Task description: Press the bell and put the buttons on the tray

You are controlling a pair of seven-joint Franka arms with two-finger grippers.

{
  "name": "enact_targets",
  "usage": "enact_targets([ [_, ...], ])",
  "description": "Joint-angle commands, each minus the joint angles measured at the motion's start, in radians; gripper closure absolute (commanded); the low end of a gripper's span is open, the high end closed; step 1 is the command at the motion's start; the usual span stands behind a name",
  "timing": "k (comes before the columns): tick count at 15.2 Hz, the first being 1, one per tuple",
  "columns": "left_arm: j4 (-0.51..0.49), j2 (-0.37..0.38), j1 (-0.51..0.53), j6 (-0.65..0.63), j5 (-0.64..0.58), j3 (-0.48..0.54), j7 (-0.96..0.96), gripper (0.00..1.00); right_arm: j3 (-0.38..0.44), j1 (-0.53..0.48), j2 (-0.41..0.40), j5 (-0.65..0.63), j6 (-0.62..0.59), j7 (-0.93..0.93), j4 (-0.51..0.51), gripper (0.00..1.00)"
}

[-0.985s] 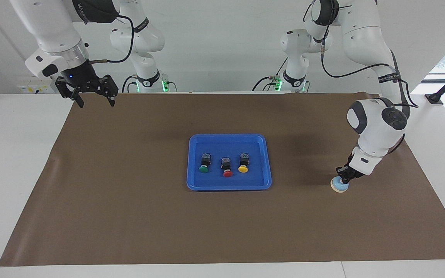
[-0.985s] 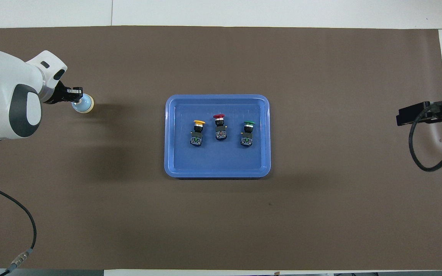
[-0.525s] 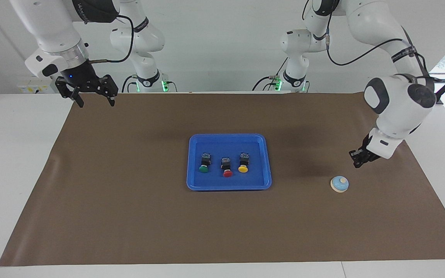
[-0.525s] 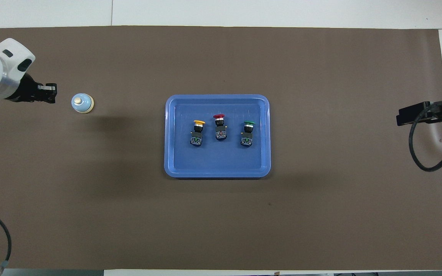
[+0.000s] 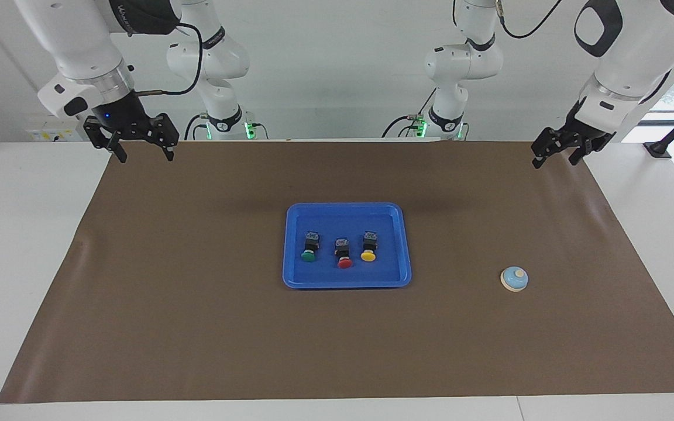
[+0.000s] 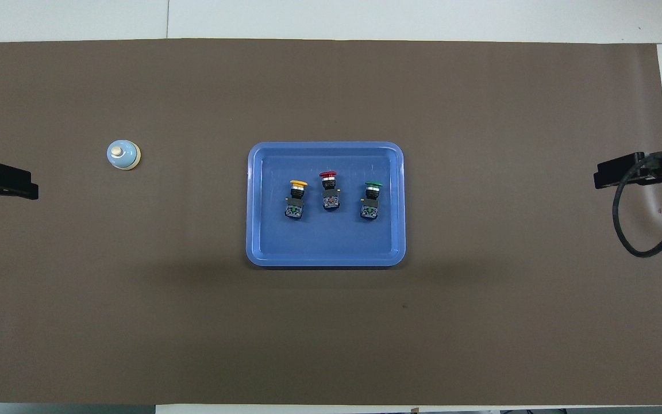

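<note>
The blue tray (image 5: 343, 217) lies mid-mat, also in the overhead view (image 6: 325, 244). On it lie three buttons on their sides in a row: green (image 5: 309, 247), red (image 5: 343, 254), yellow (image 5: 368, 247). The bell (image 5: 514, 279) stands on the mat toward the left arm's end, also in the overhead view (image 6: 123, 155), with nothing touching it. My left gripper (image 5: 555, 161) is open and empty, raised over the mat toward the left arm's end, well clear of the bell. My right gripper (image 5: 144, 155) is open and empty, waiting raised over the mat at the right arm's end.
A brown mat (image 5: 196, 327) covers most of the white table. A black cable (image 6: 635, 230) hangs from the right gripper. The robot bases stand at the table's edge.
My left gripper rose off the bell, drew back toward the left arm's end and opened. The bell, tray, buttons and right arm have not moved.
</note>
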State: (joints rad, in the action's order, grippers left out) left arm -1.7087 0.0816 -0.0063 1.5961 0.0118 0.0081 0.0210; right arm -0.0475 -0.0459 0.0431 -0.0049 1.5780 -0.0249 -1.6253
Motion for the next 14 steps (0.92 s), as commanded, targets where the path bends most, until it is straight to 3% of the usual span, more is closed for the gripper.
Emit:
enact_targets([
  [1,-0.025,0.017,-0.004,-0.001,0.004,0.0,0.0,0.0,-0.009,-0.014,0.023,0.0,0.0,-0.013,-0.025,0.0],
  [14,-0.02,0.012,-0.008,-0.03,0.022,-0.004,-0.006,0.0,-0.009,-0.014,0.023,0.0,0.0,-0.013,-0.025,0.0],
])
